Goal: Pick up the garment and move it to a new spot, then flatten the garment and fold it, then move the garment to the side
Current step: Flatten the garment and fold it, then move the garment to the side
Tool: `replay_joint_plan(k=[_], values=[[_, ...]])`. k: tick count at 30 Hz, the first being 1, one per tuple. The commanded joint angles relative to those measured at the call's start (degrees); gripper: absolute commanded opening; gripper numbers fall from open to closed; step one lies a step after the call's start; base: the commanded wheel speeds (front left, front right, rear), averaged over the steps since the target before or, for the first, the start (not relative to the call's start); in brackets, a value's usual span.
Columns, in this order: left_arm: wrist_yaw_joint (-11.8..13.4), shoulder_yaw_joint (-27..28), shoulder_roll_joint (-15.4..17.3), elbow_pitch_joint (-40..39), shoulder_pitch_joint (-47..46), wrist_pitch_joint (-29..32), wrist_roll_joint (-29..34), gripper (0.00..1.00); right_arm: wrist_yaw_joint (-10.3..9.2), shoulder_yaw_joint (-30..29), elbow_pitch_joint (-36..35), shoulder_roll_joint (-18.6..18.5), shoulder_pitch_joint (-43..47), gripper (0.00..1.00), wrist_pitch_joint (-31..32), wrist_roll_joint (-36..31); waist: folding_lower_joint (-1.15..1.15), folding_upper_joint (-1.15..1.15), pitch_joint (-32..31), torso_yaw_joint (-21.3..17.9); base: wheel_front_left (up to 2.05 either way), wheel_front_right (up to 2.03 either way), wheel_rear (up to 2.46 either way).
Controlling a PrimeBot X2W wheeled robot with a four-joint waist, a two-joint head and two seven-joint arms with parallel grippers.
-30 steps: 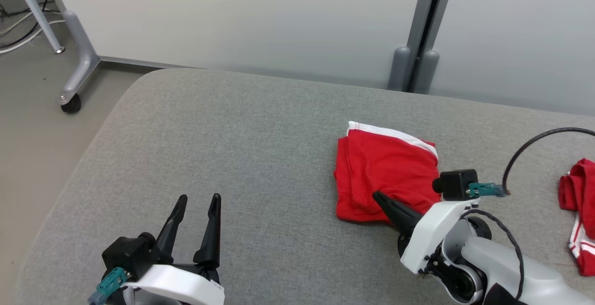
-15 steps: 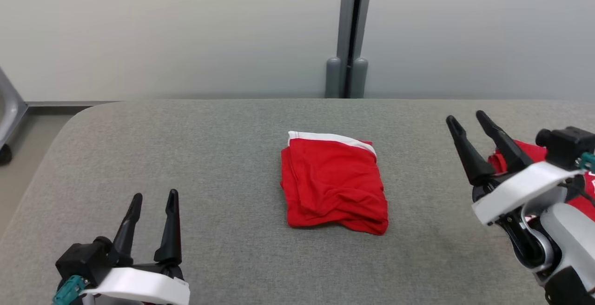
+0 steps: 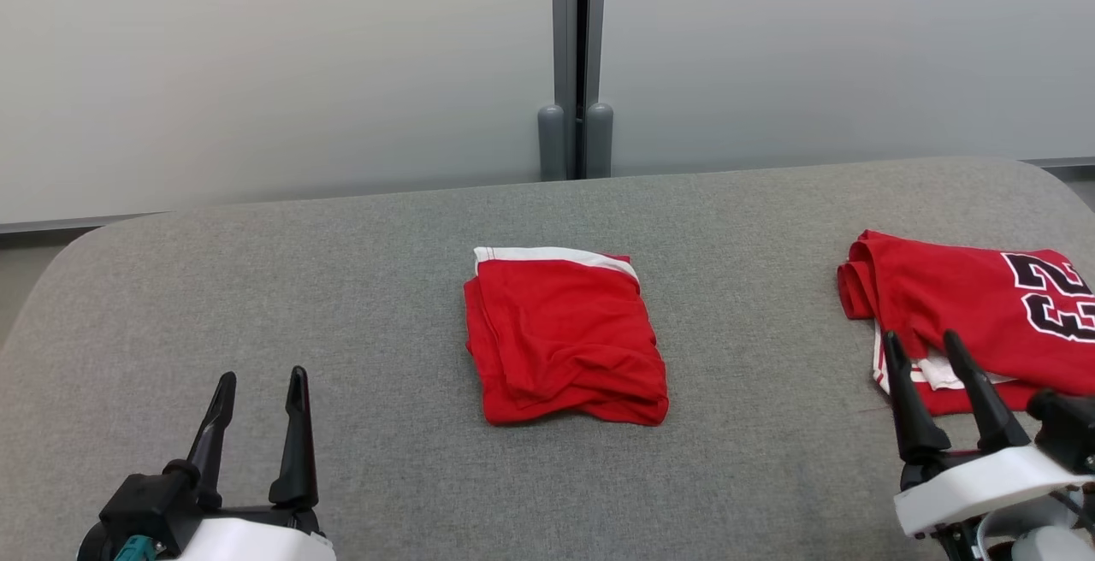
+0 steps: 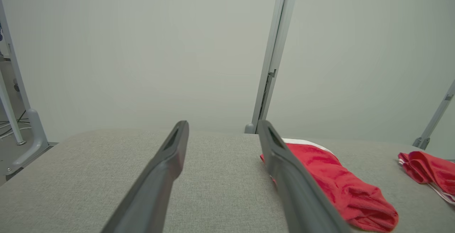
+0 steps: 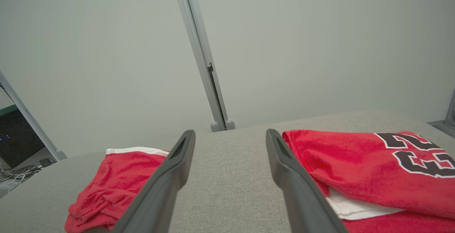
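Right hand, open and empty like the left hand, could snag the nearby numbered jersey instead of the folded garment.

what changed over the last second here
The right tool, shut at the near edge of the folded red cloth garment a second ago, has let go and drawn back to the lower right, now open and empty. The head view swung too. The garment stays folded on the grey padded surface; the left tool stays open.
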Motion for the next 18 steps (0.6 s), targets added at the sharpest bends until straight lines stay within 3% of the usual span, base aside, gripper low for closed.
replay_joint_plan(k=[1, 18], values=[[-0.7, 1.1, -0.8, 0.2, 0.7, -0.2, 1.2, 1.0, 0.03, -1.1, -0.3, 1.3, 1.6, 1.0, -0.2, -2.1, 0.0, 0.0, 0.1, 0.0, 0.0, 0.0, 0.0], [-4.5, 4.8, -5.1, 1.7, 0.5, -0.2, 5.6, 1.0, 0.03, -1.9, -0.1, 3.7, 1.7, 1.0, 0.4, -5.6, 0.0, 0.0, 0.8, 1.1, 0.0, 0.0, 0.0]])
